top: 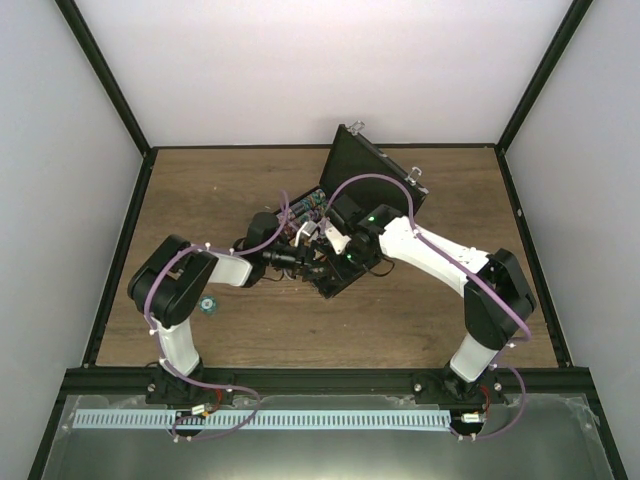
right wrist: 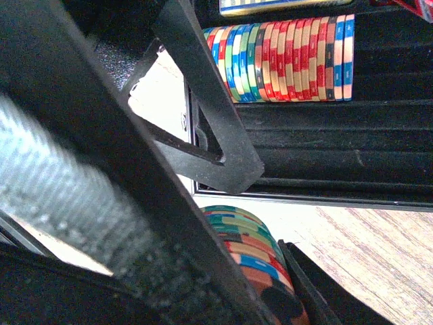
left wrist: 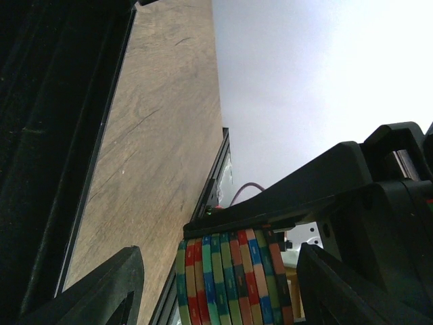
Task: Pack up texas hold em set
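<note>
The black case (top: 372,172) stands open at the middle back of the table, its lid raised. Its tray (right wrist: 338,139) holds a row of multicoloured chips (right wrist: 284,57), with the edge of a card deck (right wrist: 291,5) above them. My right gripper (right wrist: 270,271) is shut across the rims of a short stack of chips (right wrist: 247,237), held just outside the tray's edge. In the left wrist view the same stack (left wrist: 230,281) sits between my left gripper's (left wrist: 220,288) part-open fingers (left wrist: 108,291), with a gap on the left side. Both grippers meet over the tray (top: 312,245).
A single greenish chip (top: 207,305) lies on the wood table near the left arm. Black frame rails and white walls close in the table on three sides. The right arm's cable loops over the case lid.
</note>
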Controlling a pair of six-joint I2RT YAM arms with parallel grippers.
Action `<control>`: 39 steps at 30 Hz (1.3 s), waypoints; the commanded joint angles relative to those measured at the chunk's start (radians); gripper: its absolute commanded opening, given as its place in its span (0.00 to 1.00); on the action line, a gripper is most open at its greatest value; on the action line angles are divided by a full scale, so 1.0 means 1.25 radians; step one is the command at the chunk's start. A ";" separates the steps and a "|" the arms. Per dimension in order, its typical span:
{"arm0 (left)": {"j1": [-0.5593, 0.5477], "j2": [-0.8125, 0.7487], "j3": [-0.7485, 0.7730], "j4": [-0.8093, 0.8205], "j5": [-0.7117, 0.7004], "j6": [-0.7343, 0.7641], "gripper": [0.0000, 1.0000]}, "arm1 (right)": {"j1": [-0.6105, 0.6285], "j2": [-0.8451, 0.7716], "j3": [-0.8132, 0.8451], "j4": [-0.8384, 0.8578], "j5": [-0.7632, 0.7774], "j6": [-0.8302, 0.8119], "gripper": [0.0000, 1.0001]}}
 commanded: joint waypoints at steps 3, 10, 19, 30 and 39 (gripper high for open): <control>-0.035 0.019 0.002 0.066 0.065 -0.013 0.65 | 0.006 0.001 0.060 0.042 0.002 -0.003 0.28; -0.047 0.058 -0.025 0.343 0.090 -0.195 0.59 | 0.006 0.006 0.069 0.048 0.006 -0.004 0.28; -0.059 0.196 -0.042 0.843 0.086 -0.558 0.41 | 0.006 0.015 0.075 0.047 0.005 -0.005 0.28; -0.063 0.134 -0.044 0.594 0.093 -0.368 0.23 | 0.005 0.021 0.077 0.050 0.014 -0.007 0.28; -0.062 0.104 -0.034 0.480 0.083 -0.279 0.04 | 0.006 0.007 0.058 0.062 0.019 -0.003 0.34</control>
